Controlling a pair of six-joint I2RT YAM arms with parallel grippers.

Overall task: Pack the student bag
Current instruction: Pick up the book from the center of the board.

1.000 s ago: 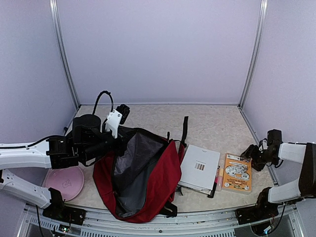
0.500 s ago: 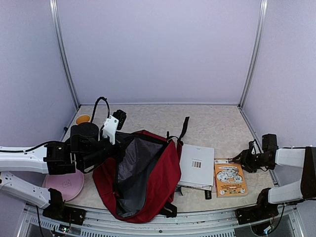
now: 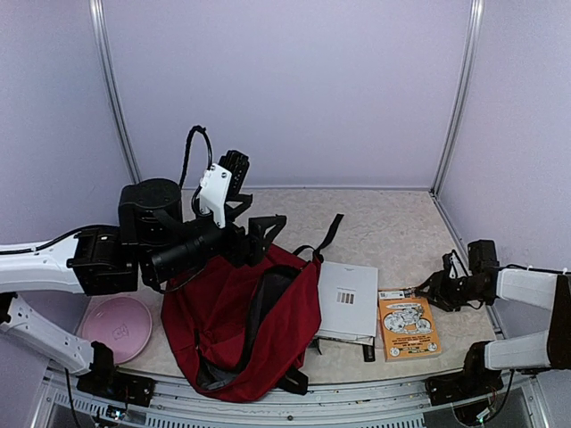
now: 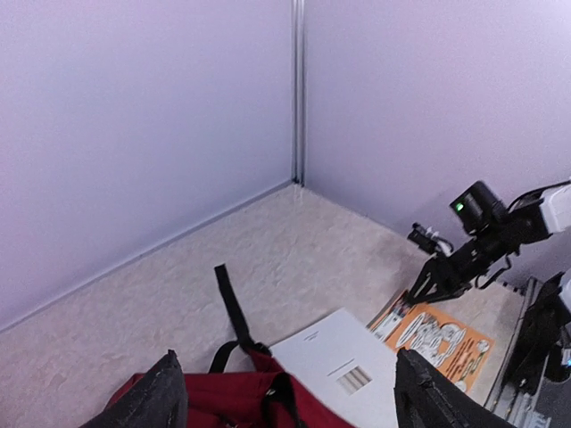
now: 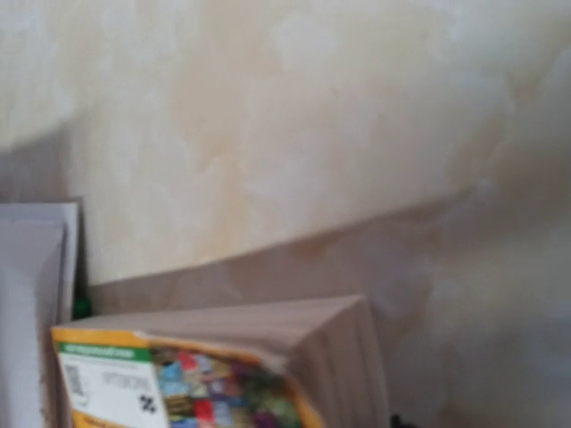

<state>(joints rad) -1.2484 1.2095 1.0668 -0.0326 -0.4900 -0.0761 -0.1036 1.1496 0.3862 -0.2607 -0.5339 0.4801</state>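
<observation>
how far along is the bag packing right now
Done: nothing visibly packed. The student bag lies slumped on the table, its opening only partly showing.
In hand: the right hand is at the far edge of the orange book, grip unclear. The left hand is open and empty above the bag.
Left: the orange book and the white booklet both lie outside the bag.

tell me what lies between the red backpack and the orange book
A white book lies flat between the red backpack and the orange book. The top view shows it best, and the left wrist view shows it too.
</observation>
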